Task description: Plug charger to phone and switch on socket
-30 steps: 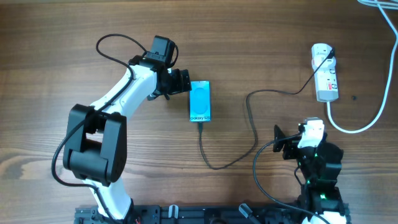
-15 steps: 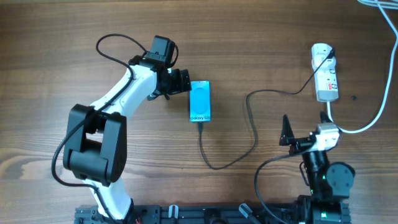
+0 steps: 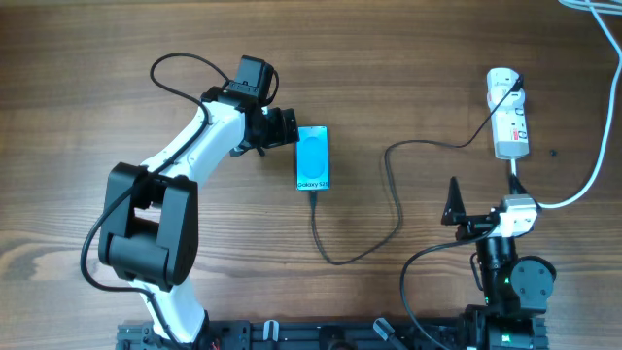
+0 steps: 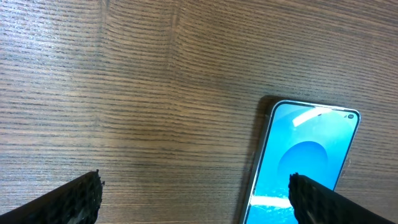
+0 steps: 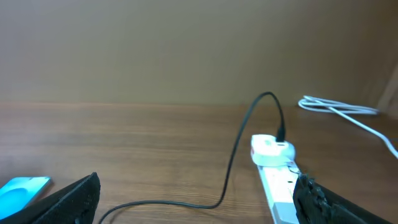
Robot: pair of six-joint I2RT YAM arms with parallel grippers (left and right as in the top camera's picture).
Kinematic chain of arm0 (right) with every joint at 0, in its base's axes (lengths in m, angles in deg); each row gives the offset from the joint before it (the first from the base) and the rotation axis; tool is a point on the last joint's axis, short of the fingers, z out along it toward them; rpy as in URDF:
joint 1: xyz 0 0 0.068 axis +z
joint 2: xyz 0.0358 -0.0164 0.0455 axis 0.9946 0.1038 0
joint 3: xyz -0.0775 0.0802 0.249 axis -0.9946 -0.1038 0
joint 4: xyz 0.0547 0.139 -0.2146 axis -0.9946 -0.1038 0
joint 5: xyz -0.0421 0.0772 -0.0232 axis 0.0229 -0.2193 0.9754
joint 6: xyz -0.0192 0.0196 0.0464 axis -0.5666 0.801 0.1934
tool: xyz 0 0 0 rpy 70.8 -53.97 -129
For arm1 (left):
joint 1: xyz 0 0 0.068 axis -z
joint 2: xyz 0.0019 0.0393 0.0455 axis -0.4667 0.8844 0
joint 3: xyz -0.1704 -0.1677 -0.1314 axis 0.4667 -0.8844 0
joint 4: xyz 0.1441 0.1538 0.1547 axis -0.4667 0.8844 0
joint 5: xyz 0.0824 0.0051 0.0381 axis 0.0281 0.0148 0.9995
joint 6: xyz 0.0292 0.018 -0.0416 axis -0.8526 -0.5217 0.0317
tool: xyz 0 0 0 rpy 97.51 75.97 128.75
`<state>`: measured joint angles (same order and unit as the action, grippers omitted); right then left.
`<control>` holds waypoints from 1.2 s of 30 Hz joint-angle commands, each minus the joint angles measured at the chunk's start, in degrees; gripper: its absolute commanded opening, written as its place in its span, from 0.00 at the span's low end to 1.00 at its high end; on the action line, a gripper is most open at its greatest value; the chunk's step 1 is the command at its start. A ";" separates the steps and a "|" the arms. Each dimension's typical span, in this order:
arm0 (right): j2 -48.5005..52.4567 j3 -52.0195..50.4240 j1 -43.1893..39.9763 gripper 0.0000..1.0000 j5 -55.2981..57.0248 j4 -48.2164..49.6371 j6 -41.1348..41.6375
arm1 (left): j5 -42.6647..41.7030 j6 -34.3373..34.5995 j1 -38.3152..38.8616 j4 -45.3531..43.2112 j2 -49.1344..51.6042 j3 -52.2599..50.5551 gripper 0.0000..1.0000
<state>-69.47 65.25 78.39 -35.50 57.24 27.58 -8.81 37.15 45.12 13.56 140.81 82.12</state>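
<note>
Although the wide brown wooden bench [image 3: 408, 58] carries everything, the coming move turns on its right part. The right tool [image 5: 198, 186], fingers spread wide and holding nothing, is near the white elongated power-strip socket [image 3: 509, 115], which lies straight ahead of it with its long axis pointing away from the robot. The left tool [image 3: 284, 126], also wide open and empty, stands just beside the small phone with the turquoise screen [image 3: 313, 158], well apart from the socket. The thin black charger cable [image 3: 394, 185] seems to reach both phone and socket, so I judge that switching on remains, work for the right tool.
</note>
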 commanded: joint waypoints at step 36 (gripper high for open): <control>-0.90 -0.07 1.36 1.00 2.69 0.11 1.09 | 0.94 -0.68 0.83 0.04 -1.92 -0.26 1.00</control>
<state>-69.47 65.25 79.49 -33.57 57.26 28.02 -8.81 37.15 45.29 13.58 140.81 82.12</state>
